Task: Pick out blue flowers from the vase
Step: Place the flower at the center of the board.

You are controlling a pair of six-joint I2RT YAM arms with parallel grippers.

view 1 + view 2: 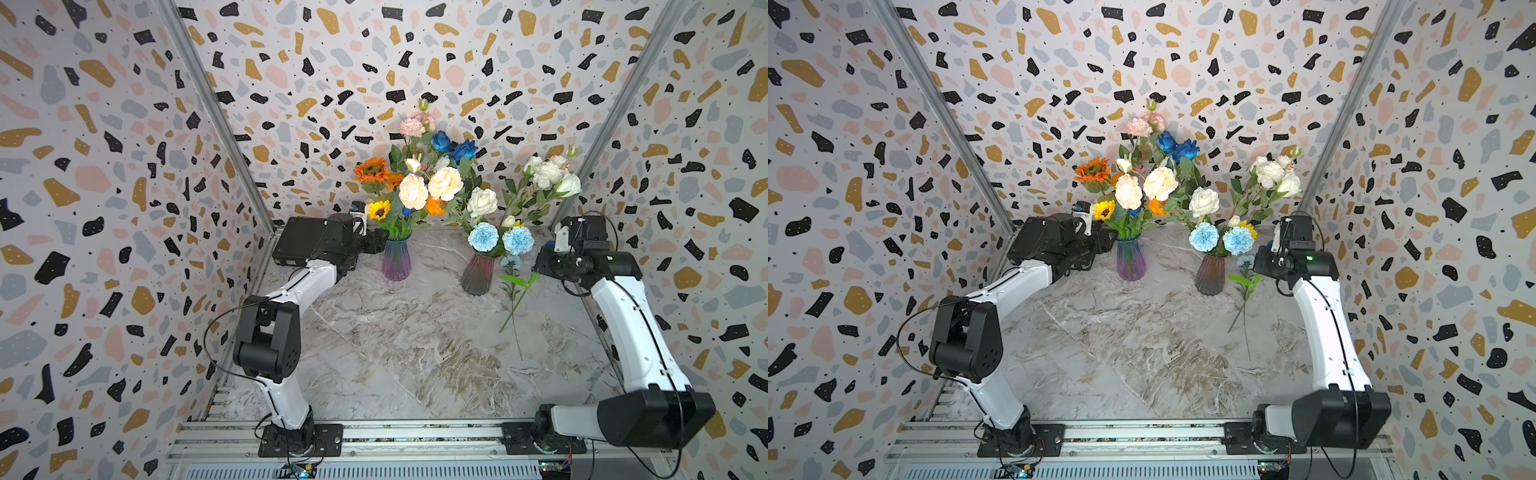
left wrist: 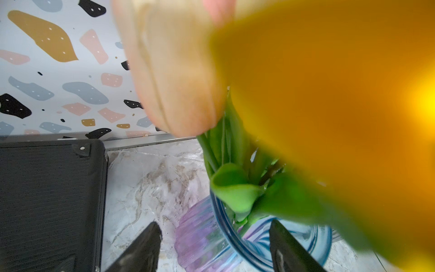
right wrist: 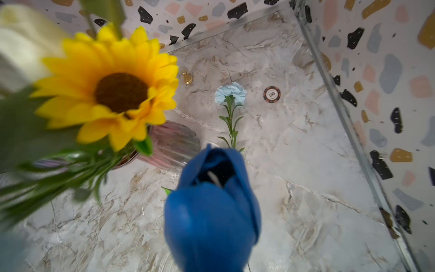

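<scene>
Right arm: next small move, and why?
Probably lower the right gripper a little and open it, laying the deep-blue flower beside the pale-blue flower lying on the table. The gripper is shut on that flower, whose stem hangs outside the pink vase, above bare marble.

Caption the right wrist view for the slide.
Close-up: deep-blue rosebud; pale-blue carnation lying on marble tabletop beyond; sunflower and pink vase alongside.
</scene>
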